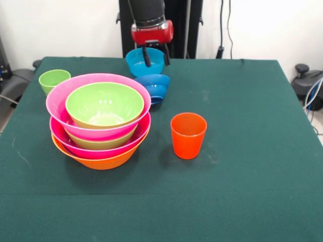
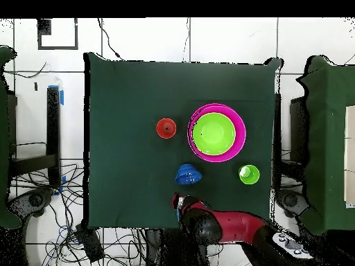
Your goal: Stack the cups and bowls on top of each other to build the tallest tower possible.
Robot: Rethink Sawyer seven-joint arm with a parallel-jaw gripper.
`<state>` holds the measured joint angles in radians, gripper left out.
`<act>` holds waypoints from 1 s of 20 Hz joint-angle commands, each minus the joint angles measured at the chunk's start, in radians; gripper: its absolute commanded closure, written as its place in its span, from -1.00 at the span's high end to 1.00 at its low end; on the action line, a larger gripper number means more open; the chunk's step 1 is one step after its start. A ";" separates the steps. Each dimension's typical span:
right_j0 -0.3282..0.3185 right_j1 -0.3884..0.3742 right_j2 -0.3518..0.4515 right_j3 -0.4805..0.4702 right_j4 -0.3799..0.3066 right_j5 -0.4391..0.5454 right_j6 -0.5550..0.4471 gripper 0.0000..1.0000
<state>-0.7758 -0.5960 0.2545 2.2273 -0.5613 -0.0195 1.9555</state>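
The tower stands at the table's left: an orange bowl lowest, then pink, green, pink and green bowls nested; from overhead it is the pink and green tower. The orange-red cup stands alone near the middle. Beyond the tower is the light green cup. A small dark blue bowl sits upright. Behind it is a light blue bowl. My gripper is open over the bowl's right rim, one finger inside and one outside. In the overhead view the arm hides most of this bowl.
The green table has open cloth on its right half and along the near edge. Cables and dark equipment lie off the table's sides.
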 commanded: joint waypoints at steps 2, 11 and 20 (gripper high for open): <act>-0.002 -0.227 0.146 0.048 0.122 0.254 0.024 1.00; -0.019 -0.190 0.152 0.051 0.106 0.219 0.051 1.00; -0.008 -0.169 0.132 0.079 0.103 0.162 0.099 1.00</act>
<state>-0.8028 -0.8132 0.3261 2.2545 -0.4842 0.1606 1.9555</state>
